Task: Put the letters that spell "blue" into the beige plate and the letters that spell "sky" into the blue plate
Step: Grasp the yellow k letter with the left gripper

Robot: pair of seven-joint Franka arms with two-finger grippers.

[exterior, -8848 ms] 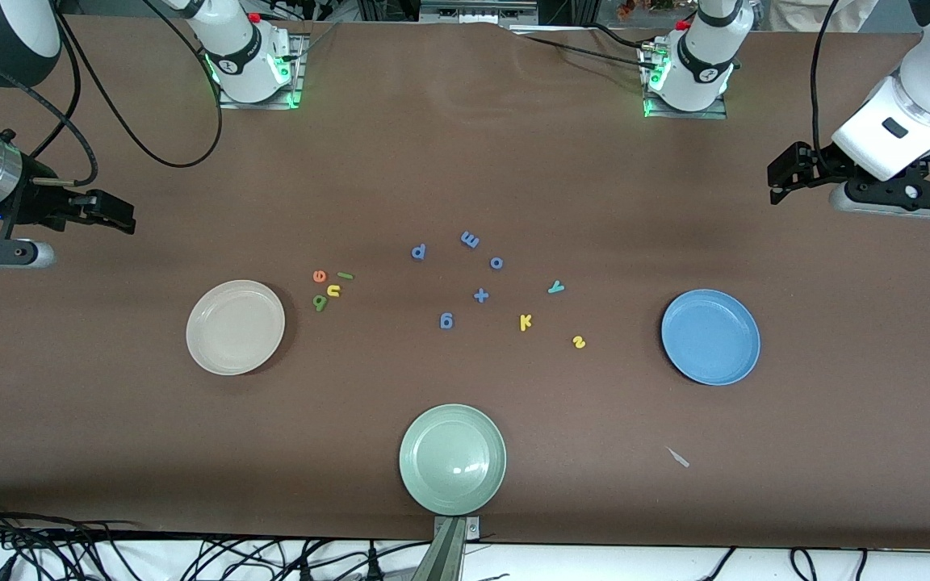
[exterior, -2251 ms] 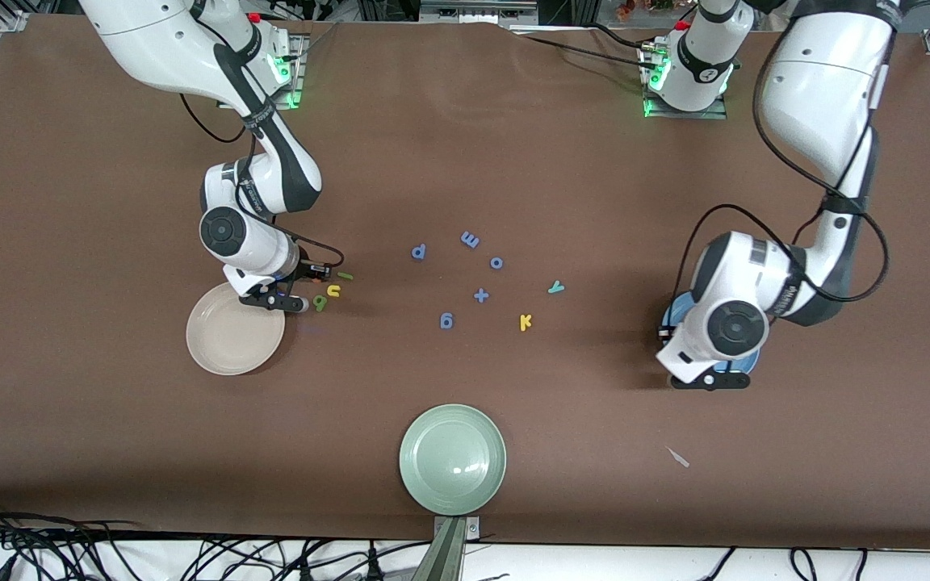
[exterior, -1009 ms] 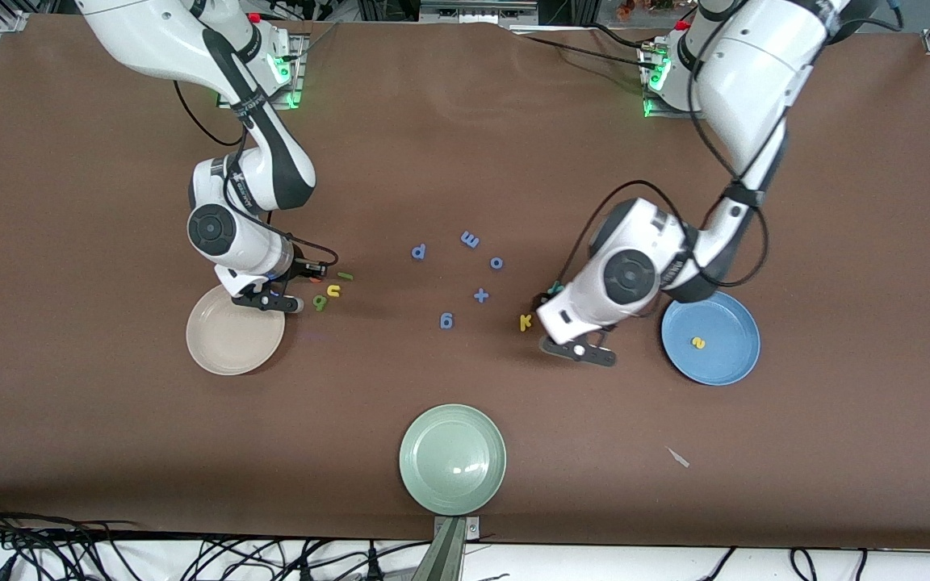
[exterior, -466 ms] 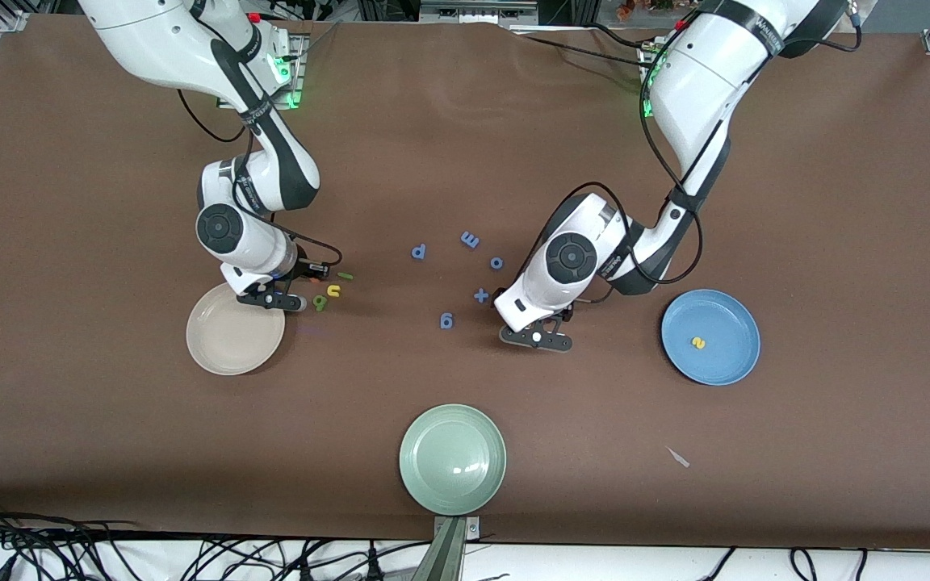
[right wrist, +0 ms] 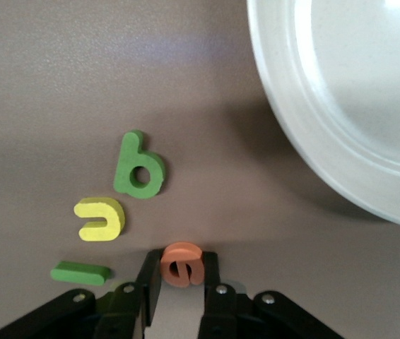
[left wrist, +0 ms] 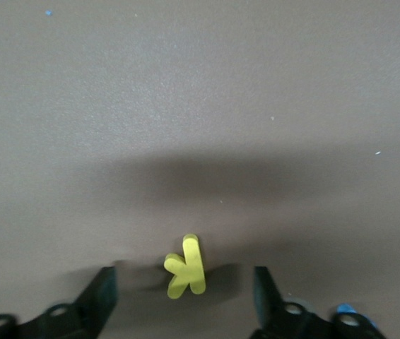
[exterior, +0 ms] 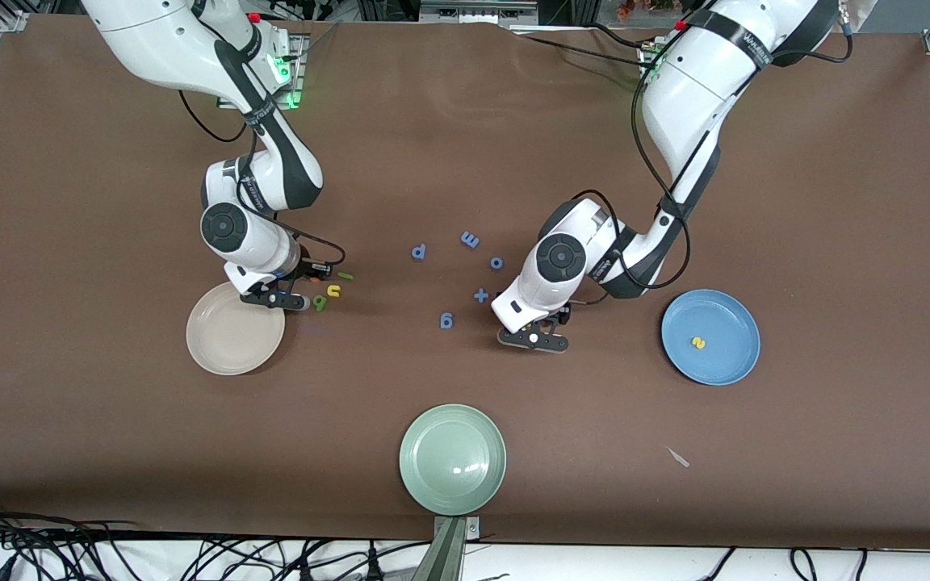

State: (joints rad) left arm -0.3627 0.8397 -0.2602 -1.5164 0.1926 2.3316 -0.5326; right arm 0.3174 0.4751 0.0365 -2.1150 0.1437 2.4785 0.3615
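Observation:
My right gripper is shut on the orange e, low over the table beside the beige plate. Close by lie the olive-green b, yellow u and light-green l. In the front view this gripper sits by the u, b and l, next to the beige plate. My left gripper is open and down at the table, its fingers either side of the yellow k. The yellow s lies in the blue plate.
Blue letters lie mid-table: p, m, o, plus sign and g. A pale green plate stands nearest the front camera. A small pale scrap lies toward the left arm's end.
The left arm swung from beside the blue plate to the yellow k and came down around it. My right gripper closed on the orange e.

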